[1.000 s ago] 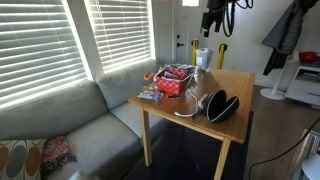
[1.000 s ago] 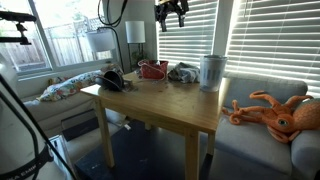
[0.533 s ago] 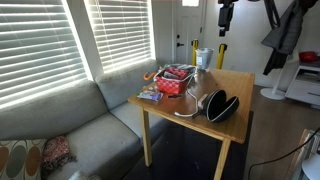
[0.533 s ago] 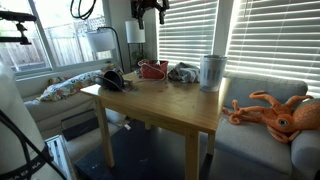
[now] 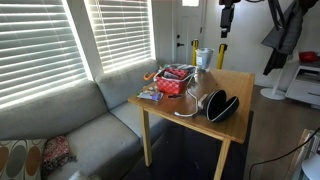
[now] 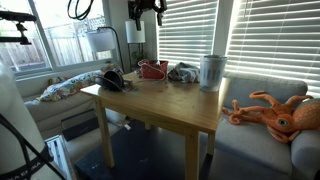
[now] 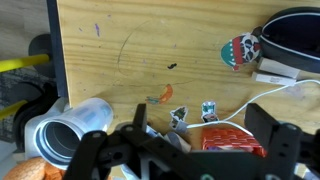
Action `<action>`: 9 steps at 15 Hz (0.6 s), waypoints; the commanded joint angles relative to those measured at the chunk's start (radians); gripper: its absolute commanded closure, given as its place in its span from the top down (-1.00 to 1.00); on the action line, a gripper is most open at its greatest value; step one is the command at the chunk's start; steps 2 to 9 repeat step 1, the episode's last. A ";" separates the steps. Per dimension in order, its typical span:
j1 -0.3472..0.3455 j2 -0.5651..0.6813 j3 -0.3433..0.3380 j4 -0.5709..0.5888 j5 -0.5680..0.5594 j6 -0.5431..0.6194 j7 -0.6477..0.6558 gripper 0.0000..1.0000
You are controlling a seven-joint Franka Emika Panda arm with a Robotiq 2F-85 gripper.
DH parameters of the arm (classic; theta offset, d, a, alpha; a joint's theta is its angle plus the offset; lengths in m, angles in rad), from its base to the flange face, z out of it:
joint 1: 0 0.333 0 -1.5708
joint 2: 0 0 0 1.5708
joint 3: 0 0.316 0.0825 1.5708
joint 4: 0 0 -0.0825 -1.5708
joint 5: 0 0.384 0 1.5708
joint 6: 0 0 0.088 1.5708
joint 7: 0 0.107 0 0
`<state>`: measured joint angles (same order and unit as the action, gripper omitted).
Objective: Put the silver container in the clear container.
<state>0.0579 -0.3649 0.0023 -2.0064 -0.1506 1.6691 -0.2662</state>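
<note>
One upright cup stands at the table's far corner in both exterior views (image 5: 203,58) (image 6: 211,72). In the wrist view its translucent whitish wall is the clear container (image 7: 95,112). Bluish metallic rings inside its rim are the silver container (image 7: 55,137), which looks nested in it. No separate silver cup shows. My gripper (image 5: 225,16) (image 6: 146,8) hangs high above the table, off to the side of the cup. Its fingers (image 7: 200,135) are spread wide with nothing between them.
A red patterned box (image 5: 172,85) (image 7: 235,140) sits mid-table with small items around it. A black oval case (image 5: 222,105) (image 7: 295,35) and a white cable lie near one edge. A grey couch, window blinds and an orange octopus toy (image 6: 275,112) surround the table.
The gripper moved sideways, away from above the cup, between one second and half a second ago. It has barely moved since. The table's objects stayed put.
</note>
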 commanded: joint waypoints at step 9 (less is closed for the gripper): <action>0.001 0.001 0.000 0.004 0.000 -0.003 0.000 1.00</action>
